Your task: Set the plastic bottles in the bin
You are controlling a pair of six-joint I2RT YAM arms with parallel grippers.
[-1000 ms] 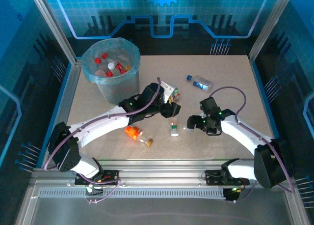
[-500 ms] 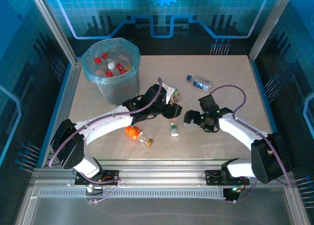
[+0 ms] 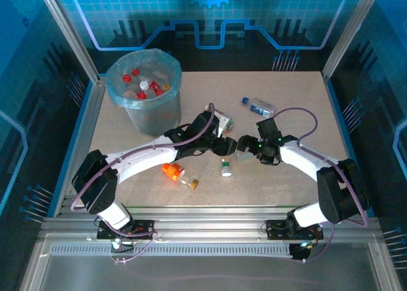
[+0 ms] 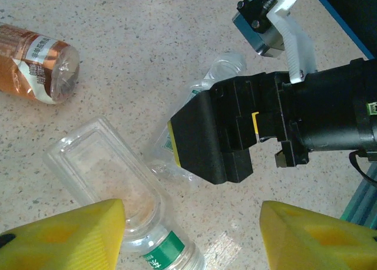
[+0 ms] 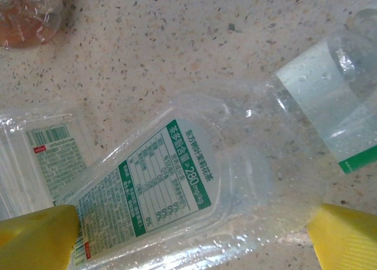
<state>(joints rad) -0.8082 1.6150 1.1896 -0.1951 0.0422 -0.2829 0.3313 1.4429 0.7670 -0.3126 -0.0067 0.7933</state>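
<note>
left gripper (image 4: 191,237): yellow fingers (image 4: 65,234) stand apart, nothing pinched, well above the speckled table (image 4: 147,34)
below the left fingers: a clear green-banded bottle (image 4: 112,181) lies on its side, its label end nearer one pad, bare table beside the other
just ahead of the left fingertips: the black body of the right gripper (image 5: 191,240), nose to nose with the left one
right gripper fingers: yellow pads (image 5: 35,237) spread wide, straddling and not squeezing
between the right pads: a crushed clear bottle (image 5: 194,199) with a green-and-white label, flat on the table, reaching nearly from pad to pad
beyond the left fingers, off to one side: an orange bottle (image 4: 35,61) on its side, well apart
beyond the right fingers: a blue-capped bottle (image 3: 257,105) lying alone
bin (image 3: 152,118): far from both sets of fingers, out past the left arm; red, white and yellow caps showing inside its blue bag
</note>
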